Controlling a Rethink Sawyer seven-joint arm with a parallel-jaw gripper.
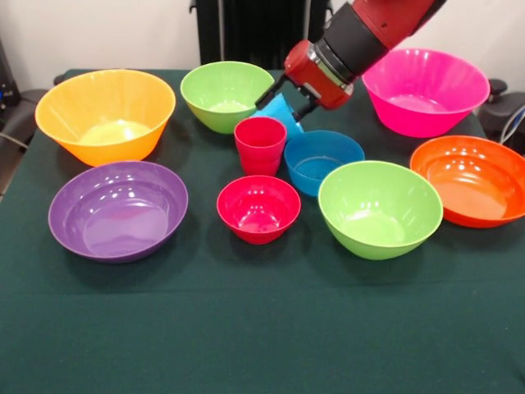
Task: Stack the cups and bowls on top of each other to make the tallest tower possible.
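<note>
green tablecloth [262, 328] foremost; gripper [287, 105] clamps tilted sky-blue cup [285, 113] behind red cup [260, 144].

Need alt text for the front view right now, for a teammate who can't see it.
The robot's hand holds a tilted sky-blue cup above the table, just behind the red cup and small blue bowl. Around them on the green table sit seven more bowls, none stacked.

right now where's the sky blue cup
Front view: the sky blue cup is tilted in the gripper, above the table just behind the red cup and small blue bowl.
</note>
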